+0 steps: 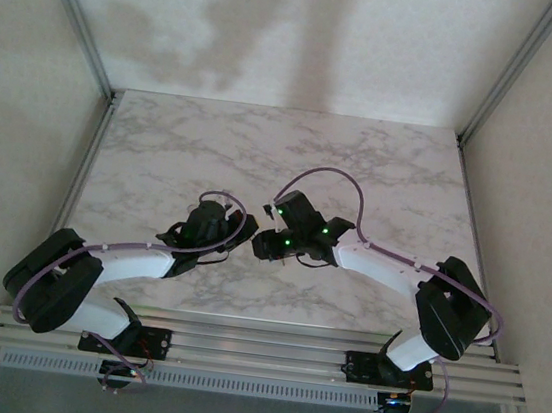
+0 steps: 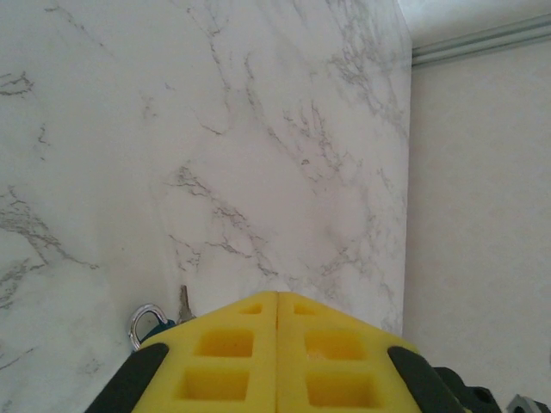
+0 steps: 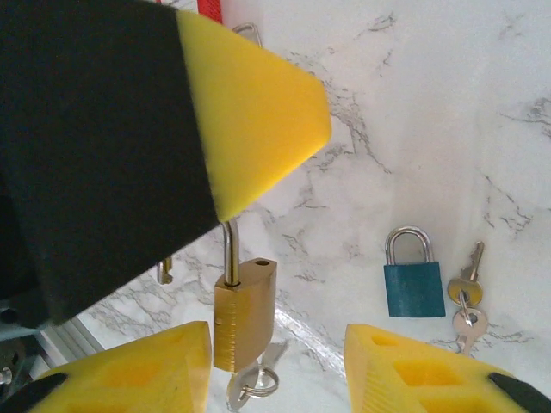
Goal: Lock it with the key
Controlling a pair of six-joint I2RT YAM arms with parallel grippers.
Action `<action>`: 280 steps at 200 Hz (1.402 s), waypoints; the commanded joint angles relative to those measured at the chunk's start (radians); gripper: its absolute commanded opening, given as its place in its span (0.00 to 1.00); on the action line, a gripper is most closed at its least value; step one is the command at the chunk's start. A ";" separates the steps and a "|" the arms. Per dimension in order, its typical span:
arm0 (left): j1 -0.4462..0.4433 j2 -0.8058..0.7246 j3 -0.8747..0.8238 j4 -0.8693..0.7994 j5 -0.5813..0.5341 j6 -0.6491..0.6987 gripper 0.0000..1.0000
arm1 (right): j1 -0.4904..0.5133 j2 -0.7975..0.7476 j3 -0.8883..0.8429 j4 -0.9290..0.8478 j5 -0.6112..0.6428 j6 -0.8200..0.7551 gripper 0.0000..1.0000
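Brass padlock (image 3: 245, 314) shackle pinched by left fingers (image 3: 258, 120); right fingers (image 3: 405, 370) apart.

**Brass padlock (image 3: 245, 314) partly hidden**

Its shackle top disappears behind the left tool (image 3: 293, 146). Below the brass padlock, the key ring (image 3: 245, 391) is cut off by the view's edge. In the left wrist view, the blue padlock (image 2: 157, 328) is mostly hidden behind that tool.

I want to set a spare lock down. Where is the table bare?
Bare: the table's far half, from the grippers to the back edge. Crowded: the near middle, where left gripper holding the brass padlock, right gripper, blue padlock and keys cluster.
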 commanded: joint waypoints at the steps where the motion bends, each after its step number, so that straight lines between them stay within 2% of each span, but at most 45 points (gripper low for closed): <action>1: 0.011 -0.028 -0.011 -0.009 -0.016 -0.008 0.00 | 0.019 -0.009 -0.012 0.030 -0.013 0.005 0.43; 140: 0.010 -0.057 -0.036 0.015 0.007 -0.020 0.00 | 0.038 0.042 0.021 0.052 -0.015 0.016 0.24; 171: 0.010 -0.058 -0.043 0.026 0.014 -0.019 0.00 | 0.037 0.040 0.020 0.055 -0.014 0.016 0.15; 220: 0.012 -0.074 -0.063 0.044 0.026 -0.012 0.00 | 0.036 0.016 0.000 0.061 -0.016 0.015 0.07; 247: 0.012 -0.090 -0.084 0.077 0.039 0.005 0.00 | 0.038 -0.009 -0.027 0.080 -0.049 0.010 0.00; 280: 0.015 -0.105 -0.126 0.141 0.068 0.026 0.00 | 0.037 -0.053 -0.069 0.125 -0.127 0.003 0.00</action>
